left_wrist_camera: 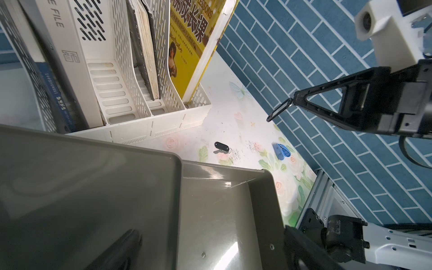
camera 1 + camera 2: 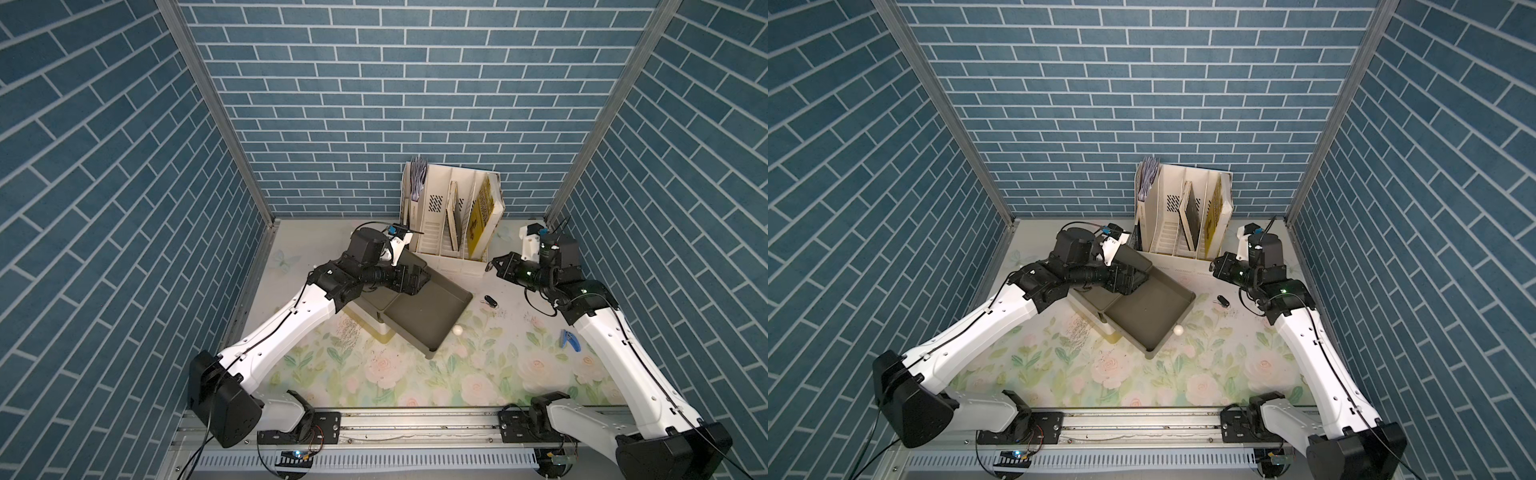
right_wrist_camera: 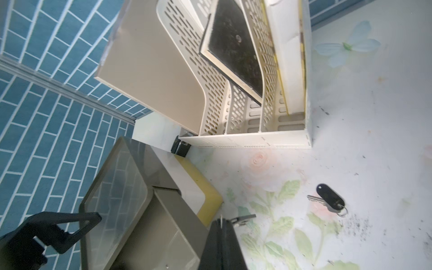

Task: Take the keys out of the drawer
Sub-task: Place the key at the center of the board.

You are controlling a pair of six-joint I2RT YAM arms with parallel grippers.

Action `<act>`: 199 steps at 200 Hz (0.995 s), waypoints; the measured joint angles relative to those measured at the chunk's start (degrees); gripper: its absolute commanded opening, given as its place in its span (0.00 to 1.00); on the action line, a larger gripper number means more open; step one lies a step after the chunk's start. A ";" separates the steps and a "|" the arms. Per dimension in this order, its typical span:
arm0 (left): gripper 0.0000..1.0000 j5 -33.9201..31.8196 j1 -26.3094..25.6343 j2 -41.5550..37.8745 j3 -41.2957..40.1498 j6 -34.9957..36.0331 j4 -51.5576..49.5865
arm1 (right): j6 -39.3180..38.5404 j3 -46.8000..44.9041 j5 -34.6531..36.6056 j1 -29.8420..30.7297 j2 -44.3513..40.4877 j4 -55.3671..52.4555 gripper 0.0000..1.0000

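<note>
The olive-grey drawer [image 2: 452,325] stands pulled out of its small cabinet, and its floor shows bare. My left gripper [image 1: 212,231] hovers open over the drawer's inner end, fingers [image 1: 124,247] wide apart and empty. My right gripper [image 3: 221,219] is shut on a bunch of keys [image 1: 279,113] with a dark tag. It holds them in the air in front of the file rack, right of the drawer. Two more bunches of keys lie on the table: one with a black fob [image 2: 490,301] just right of the drawer, one with blue tags [image 2: 567,338] by my right arm.
A white file rack [image 2: 451,224] with books stands against the back wall, close behind the cabinet and both grippers. The drawer's white knob [image 2: 457,330] points toward the front right. Blue brick walls close in on three sides.
</note>
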 measured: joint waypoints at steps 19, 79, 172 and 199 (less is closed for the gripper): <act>1.00 0.00 -0.94 0.52 0.07 -0.17 0.00 | 0.00 -2.03 -0.17 -1.81 -0.13 0.02 0.00; 1.00 -0.66 -4.44 2.23 0.66 -0.66 0.07 | 0.63 -9.55 -0.04 -5.35 0.11 -0.28 0.00; 1.00 -2.14 -6.60 2.82 0.87 -0.68 0.00 | 0.55 -16.26 3.15 -6.36 6.23 -2.75 0.00; 1.00 -2.34 -7.65 3.98 1.33 -0.66 -0.02 | -0.59 -16.96 4.09 -6.36 8.94 -2.69 0.00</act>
